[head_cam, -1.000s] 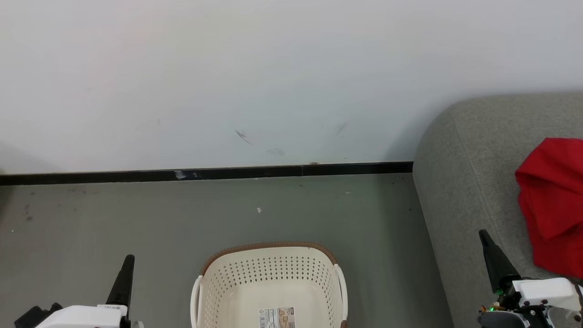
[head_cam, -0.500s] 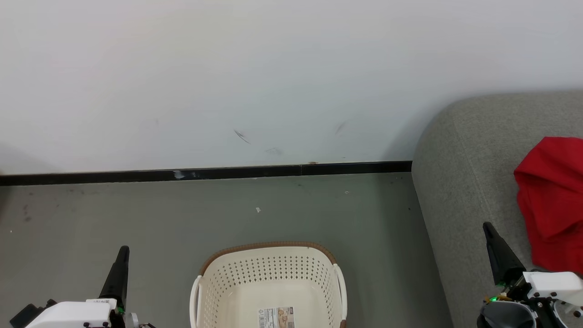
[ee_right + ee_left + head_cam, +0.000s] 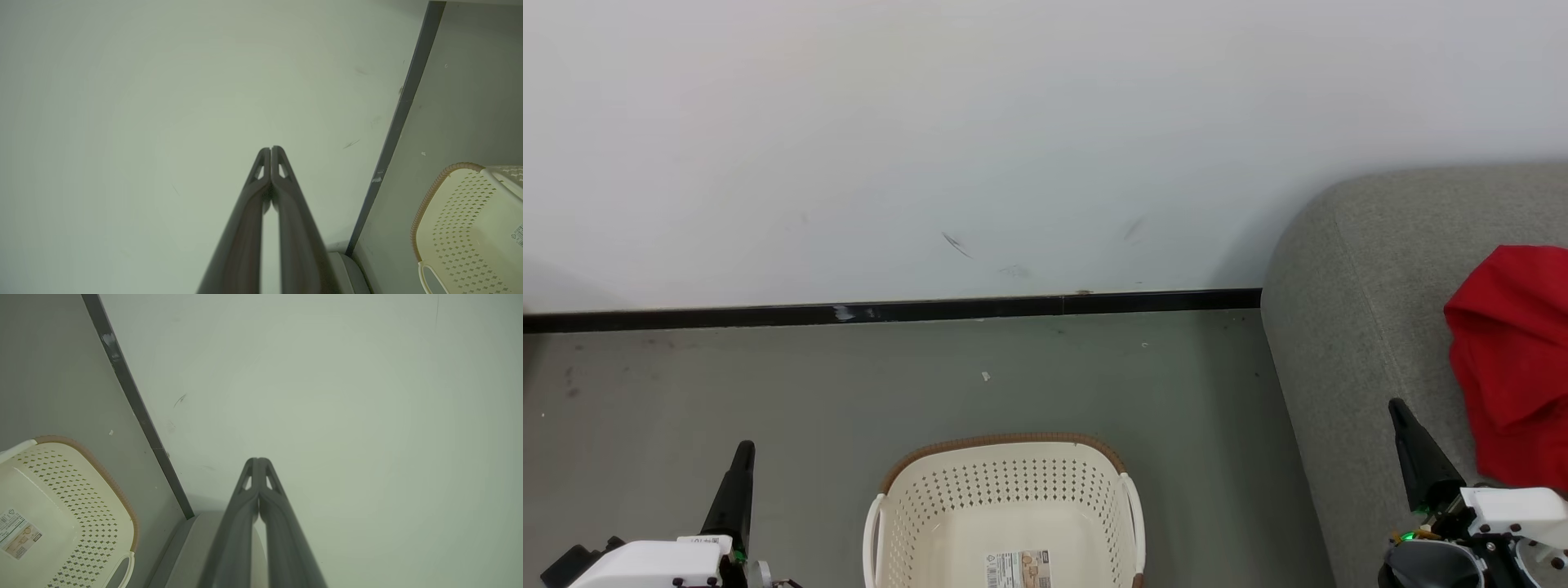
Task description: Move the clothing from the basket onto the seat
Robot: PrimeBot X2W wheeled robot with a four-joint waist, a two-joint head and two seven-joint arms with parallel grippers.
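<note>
Left gripper [image 3: 743, 451] low left, fingers pressed together, nothing held, over the grey floor [image 3: 768, 376]. Basket [image 3: 1005, 441] bottom centre, standing on the floor, paper label [image 3: 1018, 569] showing on its bottom. Right gripper [image 3: 1399, 408] low right, also closed, nothing between the fingers, over the edge of the seat [image 3: 1347, 310]. Red clothing [image 3: 1511, 367] lies bunched on the seat, far right, just beside that gripper.
</note>
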